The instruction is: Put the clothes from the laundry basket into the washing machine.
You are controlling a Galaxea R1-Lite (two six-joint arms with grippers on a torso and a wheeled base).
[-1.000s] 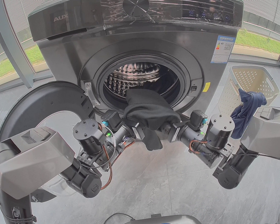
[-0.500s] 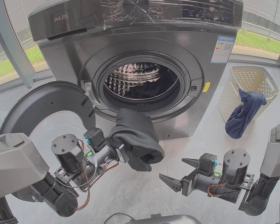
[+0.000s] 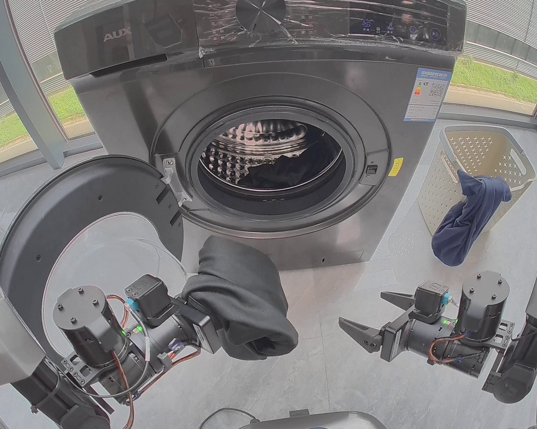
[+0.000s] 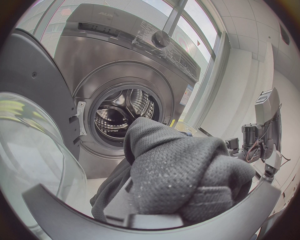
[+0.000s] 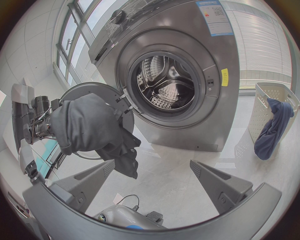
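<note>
Both arms have drawn back from the washing machine (image 3: pixel 401 169). The dark garment (image 3: pixel 244 295) shrouds the left hand (image 3: pixel 204 329), its grip hidden, low before the drum mouth. The right hand (image 3: pixel 364 310) gapes empty. Best to lift the garment over the rim and push it deep.

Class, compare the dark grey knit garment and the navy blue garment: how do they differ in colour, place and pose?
Colour: the dark grey knit garment is near black; the navy blue garment is clearly blue.
Place and pose: the grey one sits bunched over the left claw, off the floor in front of the grey washing machine; the blue one hangs limp over the rim of the cream laundry basket.
Shared: both are soft cloth, outside the drum.
</note>
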